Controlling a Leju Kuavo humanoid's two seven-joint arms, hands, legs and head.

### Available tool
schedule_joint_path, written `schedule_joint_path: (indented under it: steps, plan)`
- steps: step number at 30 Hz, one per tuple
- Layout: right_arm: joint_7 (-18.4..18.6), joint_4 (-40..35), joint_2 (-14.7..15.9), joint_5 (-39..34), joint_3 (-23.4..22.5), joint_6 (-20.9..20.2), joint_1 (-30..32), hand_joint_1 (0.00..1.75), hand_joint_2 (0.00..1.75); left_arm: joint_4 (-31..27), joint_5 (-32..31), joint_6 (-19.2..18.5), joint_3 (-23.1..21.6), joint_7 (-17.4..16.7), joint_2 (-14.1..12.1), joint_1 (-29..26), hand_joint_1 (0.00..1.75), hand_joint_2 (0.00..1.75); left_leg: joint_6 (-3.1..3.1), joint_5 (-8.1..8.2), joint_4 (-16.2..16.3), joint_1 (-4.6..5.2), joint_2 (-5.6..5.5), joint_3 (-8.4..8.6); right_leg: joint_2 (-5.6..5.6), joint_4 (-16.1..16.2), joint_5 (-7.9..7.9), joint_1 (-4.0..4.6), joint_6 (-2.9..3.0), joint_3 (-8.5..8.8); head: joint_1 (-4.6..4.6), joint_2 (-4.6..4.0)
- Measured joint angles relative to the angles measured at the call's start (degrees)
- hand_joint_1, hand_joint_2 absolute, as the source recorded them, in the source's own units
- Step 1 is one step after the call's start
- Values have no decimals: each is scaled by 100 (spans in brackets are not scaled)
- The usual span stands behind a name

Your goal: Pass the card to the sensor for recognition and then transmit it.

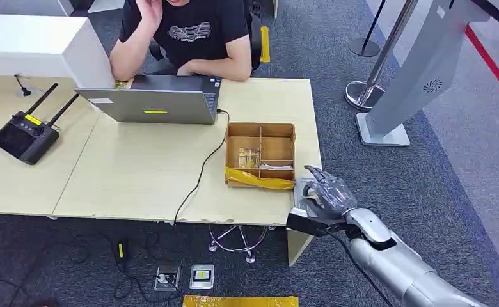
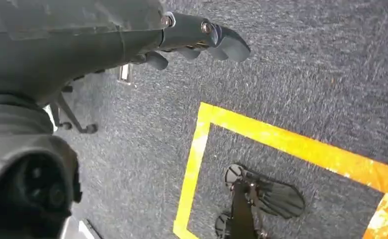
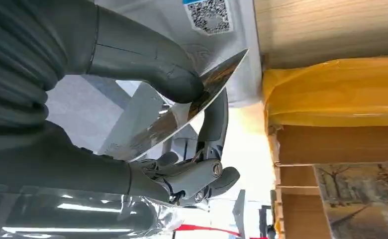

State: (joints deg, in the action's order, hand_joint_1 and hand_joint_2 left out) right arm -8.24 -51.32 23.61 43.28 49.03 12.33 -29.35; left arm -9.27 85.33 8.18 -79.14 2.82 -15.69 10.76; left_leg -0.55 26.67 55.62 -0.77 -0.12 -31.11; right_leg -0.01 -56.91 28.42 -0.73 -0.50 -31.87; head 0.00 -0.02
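While your right hand pinches the glossy card between thumb and fingers at the desk's four o'clock corner, beside the taped cardboard box, that thin grip could let it slip; left hand hangs open, empty.

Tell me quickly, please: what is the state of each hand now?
Left hand: holds nothing, fingers open, over the carpet.
Right hand: pinches a shiny card between thumb and finger.
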Motion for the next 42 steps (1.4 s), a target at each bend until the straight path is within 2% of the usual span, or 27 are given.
schedule_joint_path:
  steps: [10,23,30,33,37,42]
  plan:
    - [-53,44,330,-440,-232,-37,-143,175,175,0,-135,-87,-4,-17,-33,-5,0,0,0,0,2,0,-1,-2,0,0,0,-1,0,-1,0,0]
    - [-20,166,490,-516,-359,-26,-280,175,175,2,-131,-96,-4,-31,-33,-6,0,0,0,0,2,0,-1,-3,0,0,0,0,0,-1,0,0]
    - [-319,653,636,-706,-461,-20,-607,175,175,2,-138,-101,-4,-144,-74,-10,0,0,0,0,3,1,-2,-4,-1,0,-1,-1,-1,-1,0,0]
    - [-321,739,660,-702,-468,-57,-827,175,175,2,-184,-158,-4,-149,-101,-10,0,0,0,0,3,1,1,-8,-2,-3,-5,-1,-3,-2,0,0]
    - [-297,754,572,-617,-464,-219,-1386,175,175,2,-304,-227,-11,-83,-116,-6,0,0,0,-1,2,0,4,-8,0,-8,-6,-1,-1,-4,0,0]
    - [-435,763,74,-501,-446,-195,-2051,175,175,2,-459,-295,-85,105,-140,7,0,0,-2,-6,2,-3,4,-5,1,-16,-6,2,-1,-6,0,0]
